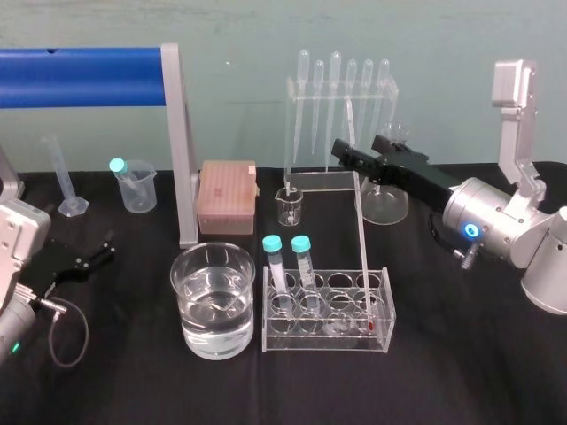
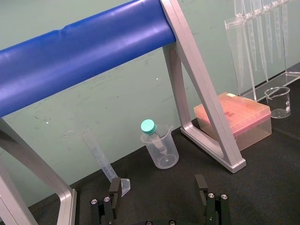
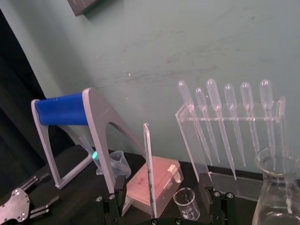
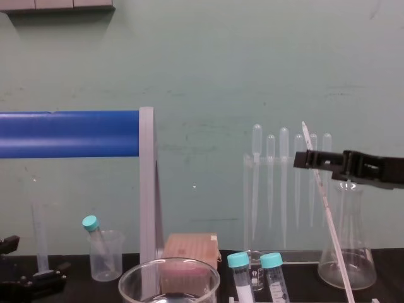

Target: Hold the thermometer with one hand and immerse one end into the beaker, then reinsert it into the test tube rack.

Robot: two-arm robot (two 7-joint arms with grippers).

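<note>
Nearest me, the wide clear glass beaker of water sits just left of the clear acrylic test tube rack. The long whitish glass thermometer leans in the rack's near right hole. My right black gripper straddles its upper stem, jaws apart. The clear pipette stand and conical glass flask crowd behind. The left black gripper sits far left, jaws apart.

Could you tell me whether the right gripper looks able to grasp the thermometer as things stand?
Probably yes: the right gripper is open, and the thermometer, leaning up out of the test tube rack, stands between its fingers with nothing else in the gap.
</note>
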